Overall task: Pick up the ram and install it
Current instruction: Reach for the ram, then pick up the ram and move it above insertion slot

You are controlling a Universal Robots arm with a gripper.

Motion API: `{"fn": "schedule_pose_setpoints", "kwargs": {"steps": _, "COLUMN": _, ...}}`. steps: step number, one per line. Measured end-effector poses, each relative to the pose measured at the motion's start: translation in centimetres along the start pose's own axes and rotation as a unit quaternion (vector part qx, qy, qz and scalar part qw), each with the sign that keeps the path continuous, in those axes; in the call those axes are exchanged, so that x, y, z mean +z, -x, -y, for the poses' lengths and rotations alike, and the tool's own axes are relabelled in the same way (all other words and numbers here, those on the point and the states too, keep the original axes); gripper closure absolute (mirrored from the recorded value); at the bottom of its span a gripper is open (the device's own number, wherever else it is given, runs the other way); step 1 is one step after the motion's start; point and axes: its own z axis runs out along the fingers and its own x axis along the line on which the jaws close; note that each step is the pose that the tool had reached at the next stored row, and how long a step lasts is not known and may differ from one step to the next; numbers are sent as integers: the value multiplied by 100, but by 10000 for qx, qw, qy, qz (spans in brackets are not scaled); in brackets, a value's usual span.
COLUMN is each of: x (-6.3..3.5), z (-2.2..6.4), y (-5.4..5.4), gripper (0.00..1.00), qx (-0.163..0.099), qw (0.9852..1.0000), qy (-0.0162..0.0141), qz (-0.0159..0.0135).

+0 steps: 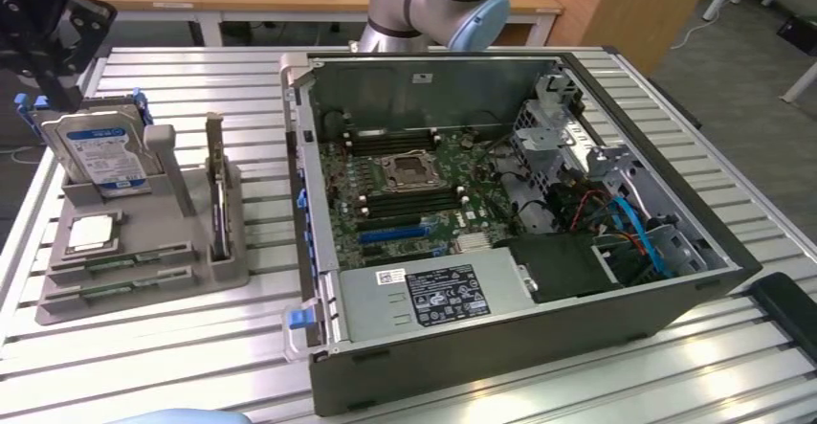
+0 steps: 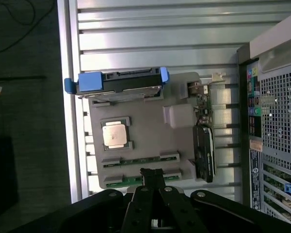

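- Exterior view: a grey holder [image 1: 179, 218] sits on the slatted table [image 1: 191, 367], on the exterior view's left, just beside the open computer case [image 1: 511, 347].
- The ram [image 1: 115, 288] stands on its long edge in the holder's nearest slot, at its near-left corner. A second stick like it [image 1: 121, 261] stands in the next slot, just behind.
- Behind the sticks the square silver CPU [image 1: 92, 233] lies flat. Farther back the blue-labelled hard drive [image 1: 102, 151] stands upright.
- A dark card [image 1: 220, 194] stands on edge along the holder's right side, next to the case.
- Inside the case the motherboard [image 1: 408, 185] lies exposed. The robot arm [image 1: 434, 3] rises at the far side, behind the case.
- Wrist view: the camera looks down on the holder [image 2: 145, 145], with the hard drive [image 2: 119, 82] at its far end and the CPU [image 2: 115, 134] in the middle.
- The gripper [image 2: 152, 174] has its two fingers pressed together and holds nothing.
- Its tip shows over the holder's near edge, right by the ram [image 2: 126, 181], whose green edge shows in its slot. It is well above the stick.
- The second stick [image 2: 136, 160] sits in the slot beyond. The dark card [image 2: 203, 150] and the case's back panel [image 2: 276, 121] lie off to the side.
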Motion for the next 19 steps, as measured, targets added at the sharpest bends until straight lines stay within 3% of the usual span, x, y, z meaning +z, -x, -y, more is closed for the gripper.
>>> {"fn": "schedule_pose_setpoints", "kwargs": {"steps": 14, "x": 1, "z": 2, "y": 0, "gripper": 90, "qx": 0, "qw": 10000, "qy": -1, "qz": 0}}
{"fn": "schedule_pose_setpoints", "kwargs": {"steps": 16, "x": 1, "z": 2, "y": 0, "gripper": 83, "qx": 0, "qw": 10000, "qy": 0, "qz": 0}}
{"fn": "schedule_pose_setpoints", "kwargs": {"steps": 18, "x": 1, "z": 2, "y": 0, "gripper": 83, "qx": 0, "qw": 10000, "qy": -1, "qz": 0}}
{"fn": "schedule_pose_setpoints", "kwargs": {"steps": 19, "x": 1, "z": 2, "y": 0, "gripper": 76, "qx": 0, "qw": 10000, "qy": -1, "qz": 0}}
